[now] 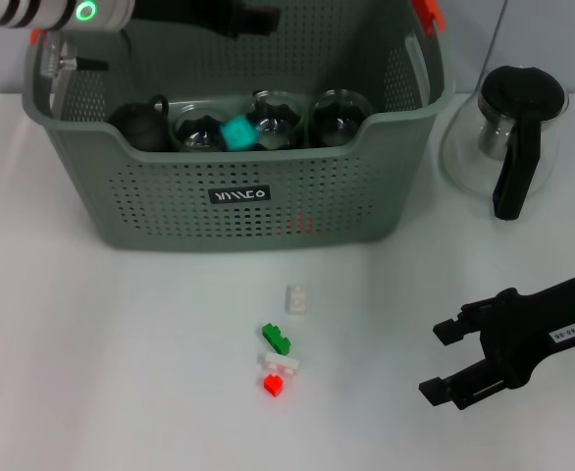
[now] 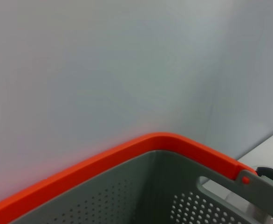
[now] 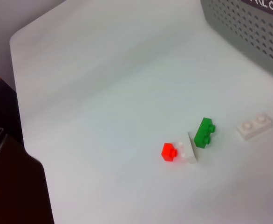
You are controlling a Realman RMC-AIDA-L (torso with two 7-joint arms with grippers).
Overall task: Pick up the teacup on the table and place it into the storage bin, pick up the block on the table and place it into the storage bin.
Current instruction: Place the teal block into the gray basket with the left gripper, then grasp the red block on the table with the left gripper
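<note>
**Now: blocks loose in front of the bin, cups already inside**

Nearest me, my right gripper (image 1: 443, 363) hovers low over the white table (image 1: 91, 373), its two black fingers spread apart with nothing between them. Bare tabletop lies between it and the blocks, well apart from the storage bin.

Left of my right gripper sits the small cluster of studded plastic blocks: the red block (image 1: 273, 386) touching a white block (image 1: 280, 364), and the green block (image 1: 277, 340) leaning just beside that. A second, flat white block (image 1: 298, 298) lies alone, between the cluster and the bin's front wall, with open table on every side.

Beyond them stands the storage bin (image 1: 170, 211), grey-green perforated plastic with rounded corners, a black label and orange handle pieces. Inside it I see glass teacups (image 1: 273, 120) in a row, a teal block (image 1: 236, 132) among them, and a dark round object (image 1: 140, 126) at the bin's left end.

To the bin's right stands a glass pot (image 1: 508, 132) with a black lid and handle.

Farthest off, my left gripper (image 1: 243, 18) hangs above the bin's back rim; I cannot tell how its fingers stand.
</note>
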